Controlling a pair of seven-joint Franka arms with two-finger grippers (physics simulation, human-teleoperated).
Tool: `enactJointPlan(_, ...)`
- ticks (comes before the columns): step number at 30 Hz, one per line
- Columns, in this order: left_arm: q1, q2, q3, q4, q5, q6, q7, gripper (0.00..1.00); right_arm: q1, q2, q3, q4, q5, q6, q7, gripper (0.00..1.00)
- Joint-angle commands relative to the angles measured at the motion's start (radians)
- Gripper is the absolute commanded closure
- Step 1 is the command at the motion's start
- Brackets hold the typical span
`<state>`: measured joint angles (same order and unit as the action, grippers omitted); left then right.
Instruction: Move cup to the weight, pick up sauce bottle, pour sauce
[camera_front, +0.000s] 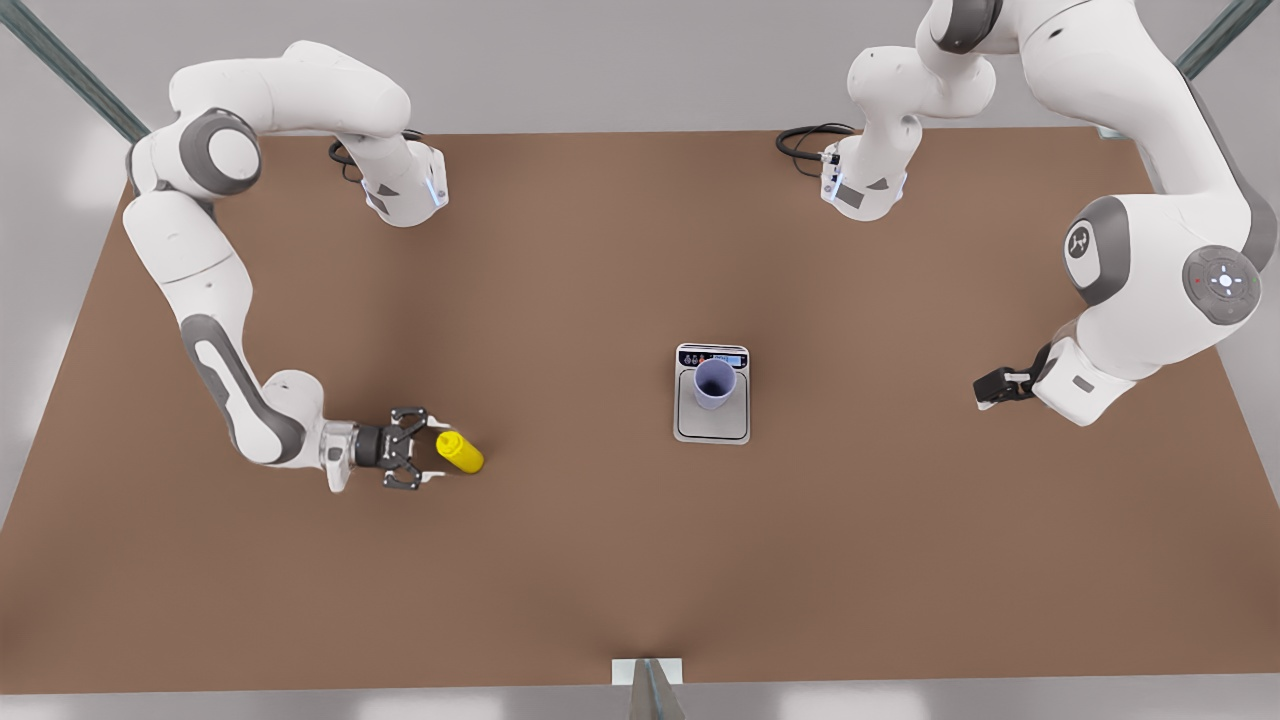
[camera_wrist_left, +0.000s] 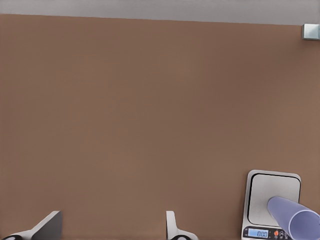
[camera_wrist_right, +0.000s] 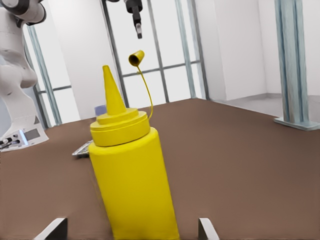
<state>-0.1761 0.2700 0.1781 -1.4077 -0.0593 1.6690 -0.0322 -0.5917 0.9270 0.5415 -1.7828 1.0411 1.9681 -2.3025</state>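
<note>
The lavender cup (camera_front: 714, 383) stands upright on the silver-grey weight (camera_front: 711, 425) at the table's middle, near its display end. Both appear in the left wrist view, the cup (camera_wrist_left: 295, 220) on the weight (camera_wrist_left: 262, 200). The yellow sauce bottle (camera_front: 460, 452) stands on the table at the front view's left, its tethered cap hanging open. My right gripper (camera_front: 432, 450) is open, level with the table, its fingers on either side of the bottle (camera_wrist_right: 132, 175). My left gripper (camera_front: 990, 388) hangs open at the front view's right, well away from the weight, holding nothing.
The brown table (camera_front: 640, 560) has wide bare areas around the weight. A small metal bracket (camera_front: 647, 672) sits at the front edge. Black cables (camera_front: 805, 140) lie near the arm bases at the back. Metal frame posts (camera_wrist_right: 295, 65) stand beyond the table.
</note>
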Motion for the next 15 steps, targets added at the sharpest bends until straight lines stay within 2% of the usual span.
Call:
enactJointPlan(1, 0.000, 0.000, 0.000, -0.001, 0.000, 0.000, 0.000, 0.00, -0.011, -0.010, 0.000, -0.012, -0.012, 0.000, 0.002, 0.00)
enactJointPlan(3, 0.000, 0.000, 0.000, 0.001, 0.000, 0.000, 0.000, 0.00, -0.074, -0.043, 0.000, -0.023, -0.098, -0.015, 0.023, 0.00)
enactJointPlan(5, 0.000, 0.000, 0.000, 0.001, 0.000, 0.000, -0.002, 0.00, -0.074, -0.089, -0.057, 0.074, -0.281, -0.080, 0.210, 0.00)
enactJointPlan(8, 0.000, 0.000, 0.000, 0.001, 0.001, 0.000, 0.000, 0.00, -0.028, -0.169, -0.054, 0.273, -0.714, -0.115, 0.811, 0.00)
enactJointPlan(11, 0.000, -0.002, 0.000, 0.003, 0.001, 0.000, 0.000, 0.00, 0.061, -0.195, -0.049, 0.434, -1.015, -0.161, 1.305, 0.00)
enactJointPlan(13, 0.000, -0.002, 0.000, 0.003, 0.001, 0.000, 0.000, 0.00, 0.105, -0.197, -0.052, 0.506, -1.165, -0.187, 1.494, 0.00)
enactJointPlan(14, 0.000, -0.002, 0.000, 0.003, 0.003, 0.000, 0.000, 0.00, 0.108, -0.198, -0.049, 0.526, -1.176, -0.222, 1.551, 0.00)
enactJointPlan(15, 0.000, -0.002, 0.000, 0.003, 0.001, 0.000, 0.000, 0.00, 0.173, -0.267, -0.104, 0.525, -1.176, -0.238, 1.609, 0.00)
